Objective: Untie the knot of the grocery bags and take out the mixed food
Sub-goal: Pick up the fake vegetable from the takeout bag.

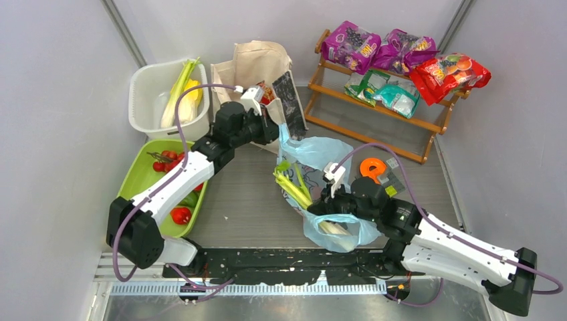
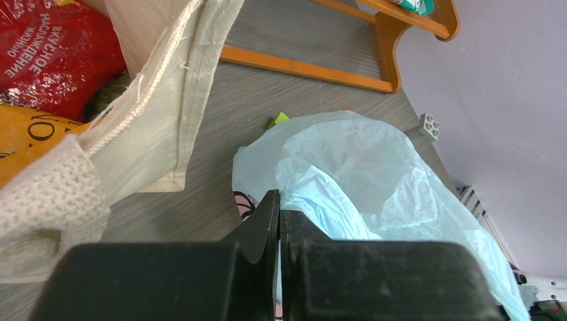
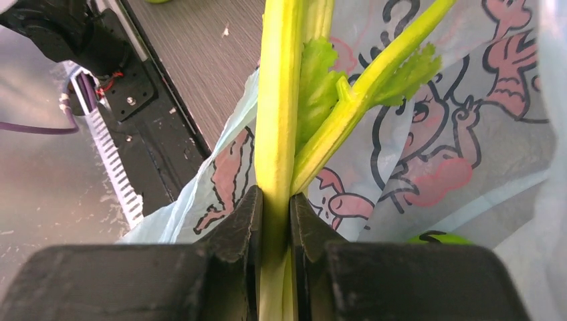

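Observation:
The light-blue plastic bag (image 1: 321, 152) lies open mid-table, and no knot shows on it. My left gripper (image 1: 281, 135) is shut on a thin pinch of its upper edge (image 2: 314, 200), pulled up beside the cream canvas tote (image 1: 257, 63). Long green-white stalks (image 1: 295, 184) stick out of the bag's mouth. My right gripper (image 1: 319, 208) is shut on one stalk (image 3: 274, 100), with the bag's cartoon print (image 3: 428, 167) behind it. Inside the tote (image 2: 167, 100) I see a red snack packet (image 2: 53, 53) and an orange one (image 2: 27, 140).
A white tub (image 1: 137, 80) at the back left holds stalks and a yellow vegetable. A green tray (image 1: 137, 175) at the left holds red fruits. The wooden rack (image 1: 334, 95) at the back right carries purple, teal and red packets. An orange ring (image 1: 372, 167) lies beside the bag.

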